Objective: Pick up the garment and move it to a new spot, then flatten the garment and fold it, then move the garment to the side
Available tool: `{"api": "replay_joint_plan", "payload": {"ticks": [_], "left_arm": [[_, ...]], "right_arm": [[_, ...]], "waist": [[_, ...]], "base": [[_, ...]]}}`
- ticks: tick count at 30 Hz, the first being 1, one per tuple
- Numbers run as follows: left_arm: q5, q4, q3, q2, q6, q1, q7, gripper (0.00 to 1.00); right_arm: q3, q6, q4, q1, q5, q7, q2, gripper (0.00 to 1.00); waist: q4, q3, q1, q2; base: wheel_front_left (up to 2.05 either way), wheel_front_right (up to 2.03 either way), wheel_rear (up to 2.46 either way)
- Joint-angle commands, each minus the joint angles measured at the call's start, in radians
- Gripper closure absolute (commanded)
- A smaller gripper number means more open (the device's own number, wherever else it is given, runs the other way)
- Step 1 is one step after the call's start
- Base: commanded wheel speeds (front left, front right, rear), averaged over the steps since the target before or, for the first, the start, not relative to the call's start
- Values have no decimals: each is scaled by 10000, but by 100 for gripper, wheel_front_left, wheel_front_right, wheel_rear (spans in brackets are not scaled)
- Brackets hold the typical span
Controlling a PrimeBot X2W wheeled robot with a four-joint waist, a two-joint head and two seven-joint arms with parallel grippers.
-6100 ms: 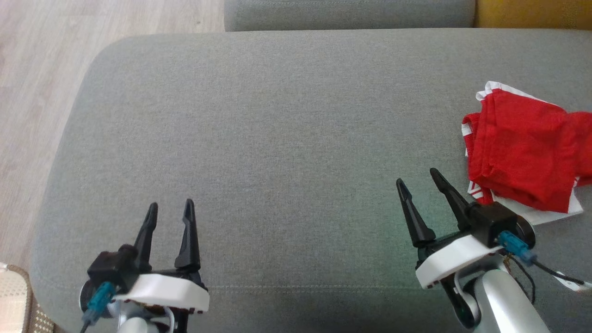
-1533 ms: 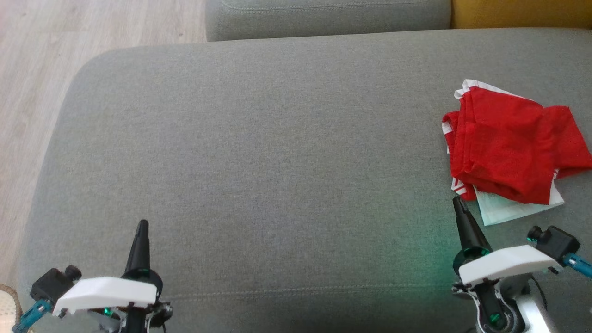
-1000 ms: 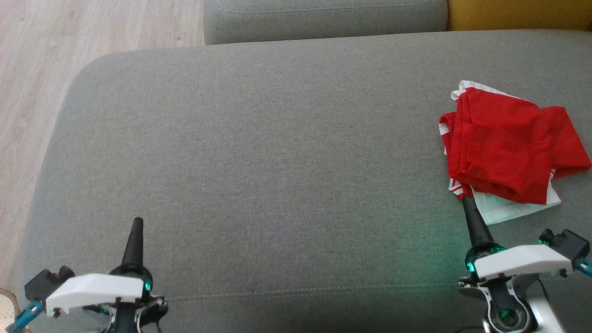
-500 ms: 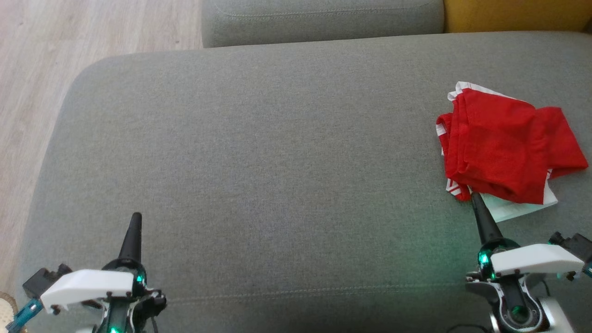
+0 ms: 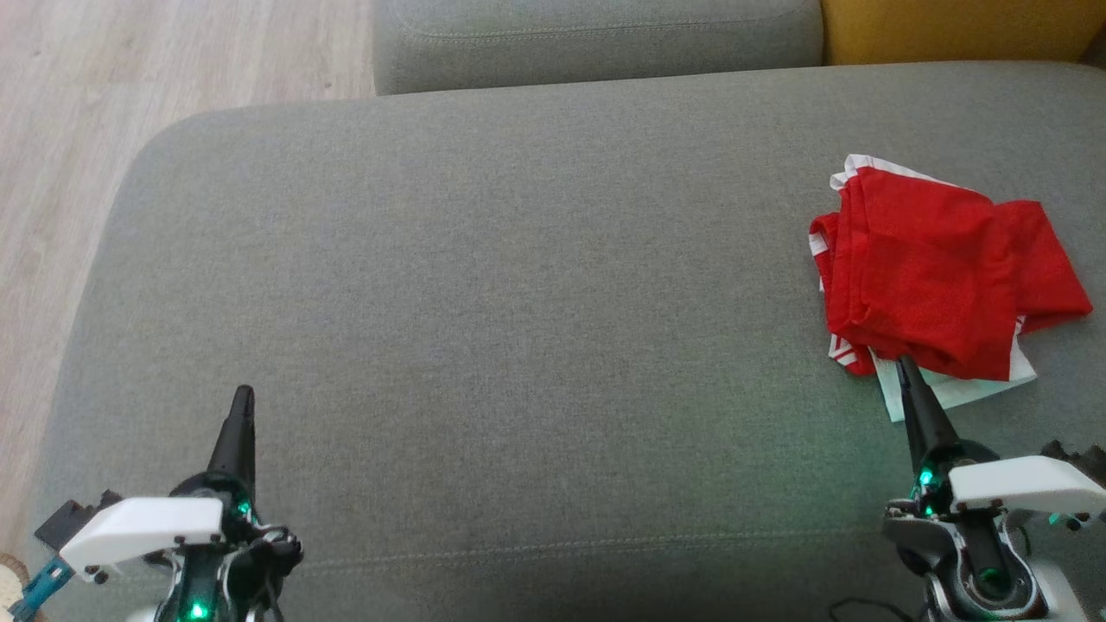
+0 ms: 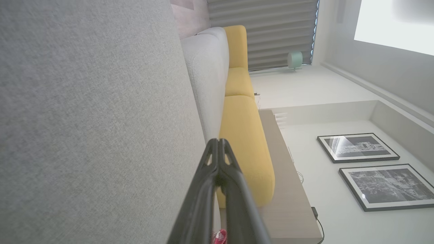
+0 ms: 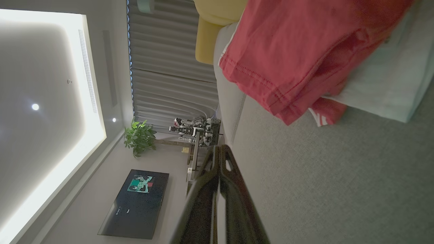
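The garment (image 5: 937, 276), a bright red jersey with white panels, lies folded in a rough bundle at the right of the grey sofa seat (image 5: 518, 294). In the right wrist view the garment (image 7: 298, 54) shows its stitched red hem and a white layer underneath. My right gripper (image 5: 904, 365) is shut and empty, turned on its side, its tip just at the bundle's near white edge. My left gripper (image 5: 244, 394) is also shut and empty, low at the seat's near left, far from the jersey. In each wrist view the fingers (image 6: 218, 159) meet at their tips (image 7: 219, 159).
A grey back cushion (image 5: 596, 34) and a yellow cushion (image 5: 959, 30) line the far side. Wooden floor (image 5: 78, 95) lies beyond the seat's left edge. The seat's wide middle is bare fabric.
Since six seconds ago both grippers have shut and rolled onto their sides. Over the last second both arms moved only a little while the camera shifted slightly; the garment lies as before.
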Motion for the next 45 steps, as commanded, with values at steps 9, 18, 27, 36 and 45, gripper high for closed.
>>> {"api": "replay_joint_plan", "payload": {"ticks": [9,18,27,36,45], "left_arm": [[-926,-205,548,163,-104,-687,307,100],[-1334,-174,652,151,-121,-757,456,100],[-1309,-173,681,130,-121,-759,479,100],[-1286,-171,708,111,-121,-761,501,100],[-1268,-170,730,95,-121,-763,519,100]], "right_arm": [[-44,0,-486,-286,1195,312,-117,100],[-156,0,-525,-282,1709,462,-98,100],[-189,0,-522,-285,1681,488,-74,100],[-221,0,-520,-288,1655,513,-51,100],[-246,0,-518,-290,1633,534,-33,100]], "waist": [[-37,-48,0,0],[-57,-72,0,0],[-57,-72,0,0],[-57,-72,0,0],[-57,-73,0,0]], "base": [[0,0,0],[0,0,0],[0,0,0],[0,0,0],[0,0,0]]}}
